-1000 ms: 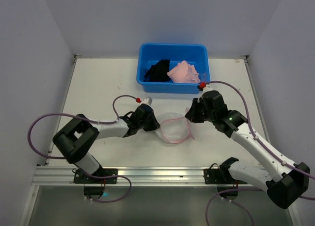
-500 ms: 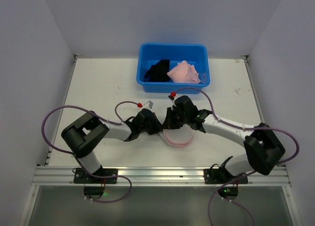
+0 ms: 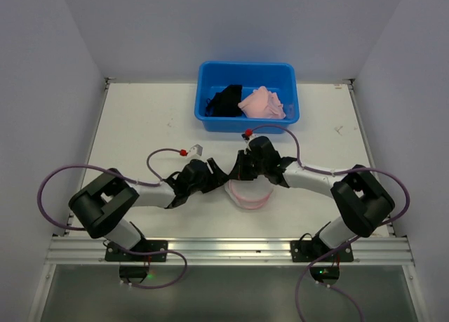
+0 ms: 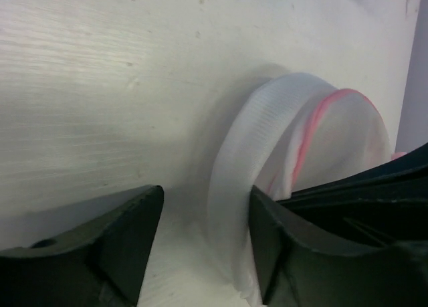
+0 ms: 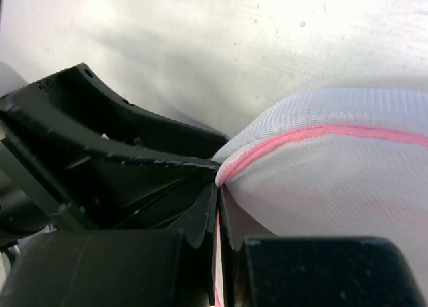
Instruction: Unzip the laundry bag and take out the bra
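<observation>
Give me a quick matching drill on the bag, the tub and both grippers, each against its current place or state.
Things:
1. laundry bag
2. blue tub
3. left gripper
4. right gripper

Places or states:
A. pinched shut on the pink trim
B. at the far side of the table, holding a black garment and a pink garment
C. fingers apart, with white mesh against one of them
D. lying on the table between the two grippers

Pairs: 1-D, 2-B, 3-C, 4-A
</observation>
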Action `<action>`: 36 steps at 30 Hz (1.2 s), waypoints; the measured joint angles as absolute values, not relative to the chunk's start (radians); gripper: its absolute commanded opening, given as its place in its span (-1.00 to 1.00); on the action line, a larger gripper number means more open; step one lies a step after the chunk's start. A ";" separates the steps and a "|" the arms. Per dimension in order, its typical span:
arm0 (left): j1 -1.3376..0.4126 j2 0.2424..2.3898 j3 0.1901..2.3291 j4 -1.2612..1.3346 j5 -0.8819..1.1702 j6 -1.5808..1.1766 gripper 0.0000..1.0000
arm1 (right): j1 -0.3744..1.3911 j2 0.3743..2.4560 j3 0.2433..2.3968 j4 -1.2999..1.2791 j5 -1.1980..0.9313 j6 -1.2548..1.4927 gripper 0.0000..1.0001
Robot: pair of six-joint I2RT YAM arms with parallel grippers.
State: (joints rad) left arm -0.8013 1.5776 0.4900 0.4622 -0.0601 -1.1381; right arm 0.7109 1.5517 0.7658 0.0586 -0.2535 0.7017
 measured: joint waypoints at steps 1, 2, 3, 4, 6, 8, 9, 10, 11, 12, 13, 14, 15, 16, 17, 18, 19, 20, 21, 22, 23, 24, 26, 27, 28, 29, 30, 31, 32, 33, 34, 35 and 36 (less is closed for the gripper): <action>-0.799 1.557 0.485 0.445 -0.080 -1.134 0.50 | 0.707 1.555 0.772 0.064 -0.253 0.704 -0.95; -0.795 1.534 0.479 0.428 -0.104 -1.135 0.59 | 0.701 1.559 0.779 0.070 -0.251 0.704 -0.95; -0.791 1.508 0.476 0.403 -0.128 -1.134 0.71 | 0.696 1.566 0.788 0.076 -0.250 0.706 -0.95; -0.788 1.485 0.471 0.376 -0.152 -1.132 0.76 | 0.695 1.576 0.799 0.083 -0.250 0.707 -0.95; -0.780 1.436 0.456 0.333 -0.179 -1.131 0.83 | 0.694 1.607 0.814 0.092 -0.240 0.707 -0.93; -0.780 1.400 0.444 0.311 -0.172 -1.141 0.85 | 0.704 1.657 0.819 0.091 -0.253 0.712 -0.93; -0.781 1.384 0.437 0.295 -0.172 -1.142 0.88 | 0.718 1.695 0.819 0.080 -0.260 0.714 -0.93; -0.781 1.368 0.431 0.279 -0.171 -1.142 0.90 | 0.725 1.717 0.819 0.070 -0.266 0.715 -0.93; -0.779 1.352 0.426 0.264 -0.172 -1.142 0.92 | 0.734 1.737 0.819 0.066 -0.286 0.727 -0.93; -0.776 1.337 0.420 0.251 -0.173 -1.142 0.93 | 0.738 1.742 0.822 0.068 -0.299 0.725 -0.93; -0.773 1.324 0.414 0.239 -0.173 -1.142 0.94 | 0.741 1.742 0.825 0.067 -0.302 0.725 -0.91; -0.770 1.315 0.411 0.229 -0.174 -1.142 0.94 | 0.741 1.742 0.826 0.065 -0.306 0.726 -0.88; -0.765 1.309 0.411 0.219 -0.174 -1.142 0.94 | 0.741 1.743 0.826 0.062 -0.307 0.726 -0.85; -0.762 1.304 0.410 0.213 -0.174 -1.142 0.94 | 0.741 1.744 0.826 0.060 -0.308 0.725 -0.68; -0.757 1.297 0.407 0.208 -0.173 -1.141 0.95 | 0.741 1.744 0.827 0.060 -0.310 0.725 -0.57; -0.752 1.288 0.402 0.203 -0.174 -1.141 0.96 | 0.741 1.744 0.829 0.059 -0.313 0.726 -0.31; -0.749 1.277 0.397 0.194 -0.176 -1.140 0.96 | 0.741 1.743 0.831 0.059 -0.316 0.727 -0.18; -0.746 1.266 0.395 0.183 -0.177 -1.137 0.96 | 0.741 1.741 0.835 0.062 -0.328 0.727 -0.03; -0.744 1.251 0.394 0.160 -0.179 -1.132 0.97 | 0.742 1.737 0.840 0.060 -0.329 0.725 0.07; -0.740 1.233 0.395 0.132 -0.182 -1.122 0.97 | 0.743 1.732 0.844 0.059 -0.331 0.721 0.22; -0.738 1.215 0.395 0.105 -0.188 -1.113 0.98 | 0.744 1.727 0.845 0.053 -0.327 0.719 0.28; -0.736 1.198 0.397 0.082 -0.192 -1.105 0.97 | 0.744 1.717 0.847 0.040 -0.325 0.714 0.35; -0.731 1.149 0.406 0.017 -0.205 -1.084 0.98 | 0.744 1.684 0.849 0.002 -0.306 0.698 0.47; -0.727 1.125 0.415 -0.013 -0.213 -1.073 0.98 | 0.744 1.662 0.851 -0.025 -0.296 0.688 0.50; -0.723 1.102 0.427 -0.040 -0.221 -1.059 0.99 | 0.744 1.638 0.857 -0.053 -0.283 0.679 0.53; -0.719 1.080 0.442 -0.068 -0.227 -1.048 0.99 | 0.744 1.615 0.867 -0.078 -0.273 0.670 0.54; -0.714 1.060 0.458 -0.093 -0.235 -1.033 0.99 | 0.744 1.594 0.881 -0.104 -0.265 0.662 0.57; -0.711 1.045 0.472 -0.109 -0.242 -1.024 0.99 | 0.744 1.577 0.894 -0.121 -0.255 0.656 0.58; -0.707 1.029 0.492 -0.130 -0.247 -1.009 0.99 | 0.744 1.560 0.911 -0.138 -0.247 0.648 0.58; -0.704 1.016 0.511 -0.146 -0.253 -0.998 0.99 | 0.744 1.544 0.928 -0.154 -0.239 0.641 0.59; -0.701 1.006 0.527 -0.158 -0.258 -0.986 0.99 | 0.744 1.528 0.942 -0.169 -0.226 0.634 0.59; -0.699 0.997 0.540 -0.170 -0.263 -0.977 1.00 | 0.744 1.512 0.952 -0.181 -0.218 0.627 0.60; -0.695 0.989 0.553 -0.182 -0.266 -0.966 1.00 | 0.744 1.497 0.963 -0.200 -0.207 0.622 0.61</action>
